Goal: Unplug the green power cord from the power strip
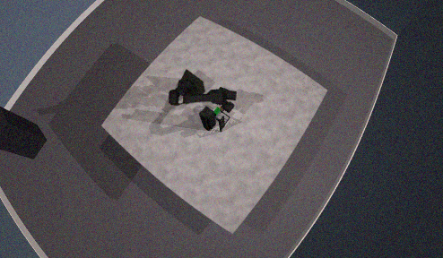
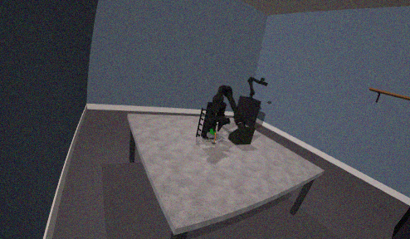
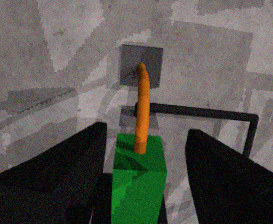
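Claw (image 3: 147, 129) first: its two black fingers are partly spread, one on each side of the green plug (image 3: 139, 189). In the wrist view a thin gap shows between the plug and each finger, so the claw is around the plug but not pinching it. It holds nothing.

The green plug looks like a small block. An orange cord (image 3: 141, 106) comes out of its far end and bends over to a dark grey square (image 3: 141, 66) on the table. A thin black bar (image 3: 207, 112) runs beside the plug and turns down at its right end.

From the side, the black arm (image 2: 222, 101) bends down from its dark base (image 2: 246, 124) near the back of the grey table (image 2: 225, 187). The green plug (image 2: 212, 131) sits low on the table, under the arm's tip. A bit of orange cord (image 2: 215, 136) shows just beside it. A black frame that looks like a small ladder (image 2: 201, 122) stands upright next to the plug. I cannot tell if the plug is in a socket.

From above, the green plug (image 1: 217, 110) is a tiny spot near the middle of the table (image 1: 261, 157), right by the end of the arm (image 1: 203, 95).
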Motion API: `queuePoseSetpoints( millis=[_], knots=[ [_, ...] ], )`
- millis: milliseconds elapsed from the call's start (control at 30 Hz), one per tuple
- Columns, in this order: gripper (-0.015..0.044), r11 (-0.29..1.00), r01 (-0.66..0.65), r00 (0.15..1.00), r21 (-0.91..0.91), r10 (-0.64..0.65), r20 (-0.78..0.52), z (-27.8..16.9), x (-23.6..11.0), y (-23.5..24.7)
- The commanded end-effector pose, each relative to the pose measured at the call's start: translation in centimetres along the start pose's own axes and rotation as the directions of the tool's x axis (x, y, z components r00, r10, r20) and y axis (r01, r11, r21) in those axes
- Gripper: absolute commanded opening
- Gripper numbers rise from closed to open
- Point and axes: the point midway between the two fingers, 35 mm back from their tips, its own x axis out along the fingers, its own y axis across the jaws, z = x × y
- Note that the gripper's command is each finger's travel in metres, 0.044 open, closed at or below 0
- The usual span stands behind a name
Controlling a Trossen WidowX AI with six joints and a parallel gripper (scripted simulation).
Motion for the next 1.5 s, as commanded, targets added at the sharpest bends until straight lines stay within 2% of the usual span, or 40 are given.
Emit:
queuePoseSetpoints(
  millis=[0,467,1100,1233,1467],
  knots=[
    [0.016,1.0,-0.001,1.0,-0.002,0.001,-0.006,-0.9,0.1,0.0],
    [0.016,1.0,-0.002,1.0,-0.002,0.002,-0.008,-3.0,0.1,0.1],
    [0.016,1.0,-0.002,1.0,-0.002,0.002,-0.009,-3.1,1.3,0.1],
    [0.0055,1.0,0.0,1.0,0.003,0.0,-0.002,-3.0,1.1,0.0],
    [0.0008,1.0,0.0,1.0,0.003,0.0,-0.002,-3.0,1.1,0.0]
  ],
)
